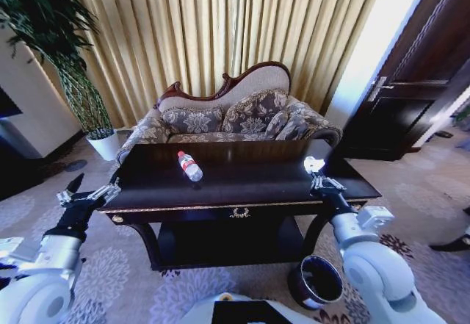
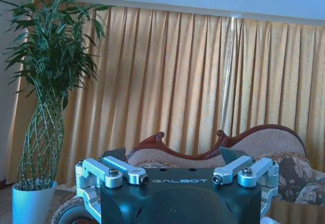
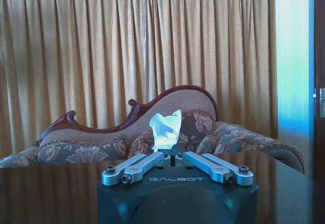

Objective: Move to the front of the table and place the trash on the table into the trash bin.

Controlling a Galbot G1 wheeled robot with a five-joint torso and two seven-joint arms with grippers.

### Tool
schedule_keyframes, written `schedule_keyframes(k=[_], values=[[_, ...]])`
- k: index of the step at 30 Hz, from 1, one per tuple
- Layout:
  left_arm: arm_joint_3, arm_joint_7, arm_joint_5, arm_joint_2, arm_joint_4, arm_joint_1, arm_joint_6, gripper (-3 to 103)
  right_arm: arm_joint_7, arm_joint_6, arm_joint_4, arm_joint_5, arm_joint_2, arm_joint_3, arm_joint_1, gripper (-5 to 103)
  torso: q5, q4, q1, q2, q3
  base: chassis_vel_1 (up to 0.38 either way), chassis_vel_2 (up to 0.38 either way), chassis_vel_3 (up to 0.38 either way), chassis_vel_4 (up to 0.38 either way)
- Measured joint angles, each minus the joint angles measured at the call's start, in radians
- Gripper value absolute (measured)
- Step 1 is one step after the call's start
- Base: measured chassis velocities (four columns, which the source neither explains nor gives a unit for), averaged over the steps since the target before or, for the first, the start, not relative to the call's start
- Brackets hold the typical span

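While the left gripper [image 1: 89,192] hangs just off the table's [image 1: 242,181] left front corner with its fingers spread apart and nothing between them, the clear bottle [image 1: 189,166] with the red label lies on its side on the tabletop, left of the middle and nearer the back edge. Over the table's right end near the front edge, the right gripper [image 1: 318,175] is pinched together on a crumpled white paper [image 3: 166,129]. The trash bin [image 1: 316,280] stands on the carpet below the table's right front corner, beside the right arm.
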State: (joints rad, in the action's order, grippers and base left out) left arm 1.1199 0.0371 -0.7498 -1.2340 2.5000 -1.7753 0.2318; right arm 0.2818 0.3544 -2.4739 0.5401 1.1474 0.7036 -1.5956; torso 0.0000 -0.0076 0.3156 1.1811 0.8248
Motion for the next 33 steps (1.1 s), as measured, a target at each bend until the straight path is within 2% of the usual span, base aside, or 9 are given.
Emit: schedule_keyframes(k=[28,33], values=[[0.012,-0.011,0.002,-0.005,0.000,-0.015,0.001,100,0.000,-0.009,0.006,-0.034,0.023,-0.012,-0.016,0,-0.0002,0.0002,0.000,0.000,0.000,0.110,-0.107,-0.113,0.104],[0.013,-0.012,0.002,-0.008,0.000,-0.015,0.000,100,-0.019,-0.026,0.110,-0.047,0.041,-0.020,-0.008,0,-0.0003,0.0002,0.000,0.000,0.000,0.035,-0.055,-0.042,0.041]])
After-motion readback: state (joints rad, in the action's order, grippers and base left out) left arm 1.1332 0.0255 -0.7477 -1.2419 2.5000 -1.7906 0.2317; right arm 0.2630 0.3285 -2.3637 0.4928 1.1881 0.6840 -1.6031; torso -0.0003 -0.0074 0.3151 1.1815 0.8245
